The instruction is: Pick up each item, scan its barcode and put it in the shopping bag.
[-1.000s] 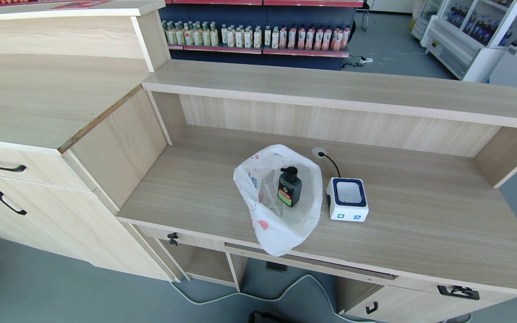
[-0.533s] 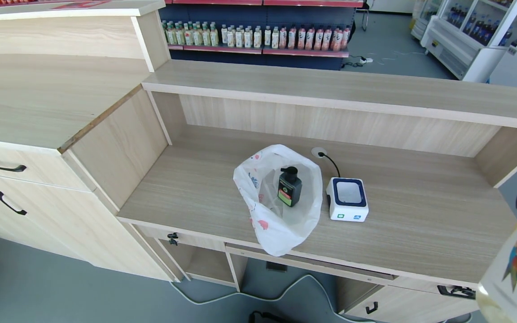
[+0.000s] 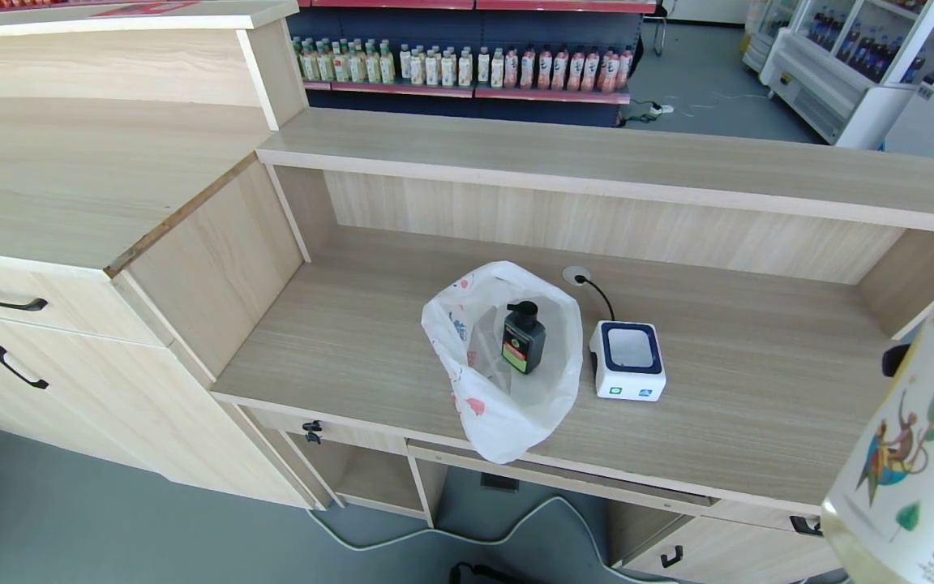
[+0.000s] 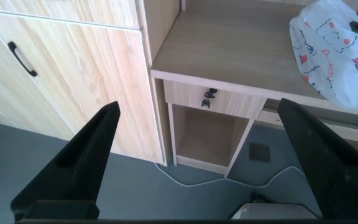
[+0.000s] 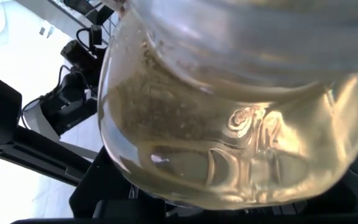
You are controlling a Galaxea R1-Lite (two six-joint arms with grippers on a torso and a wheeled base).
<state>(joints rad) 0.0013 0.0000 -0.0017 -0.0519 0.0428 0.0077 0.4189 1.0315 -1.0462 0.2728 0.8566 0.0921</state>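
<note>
- Standing in the open bag [image 3: 507, 405] on the counter [image 3: 353, 349], a pump bottle [image 3: 523, 339] (head view); scanner [image 3: 627, 359] just beside the bag; drink bottle [image 3: 913, 454] aloft at the right edge
- Left wrist: left gripper [image 4: 201, 155] spread wide, high before the counter front
- Right wrist: right gripper [image 5: 229, 208] clamped on the drink bottle, its base facing the camera

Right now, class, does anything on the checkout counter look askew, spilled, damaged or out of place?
Nothing is spilled or damaged. One oddity: the white printed plastic shopping bag droops over the front edge of the wooden counter, with the dark pump bottle standing upright inside it.
</note>
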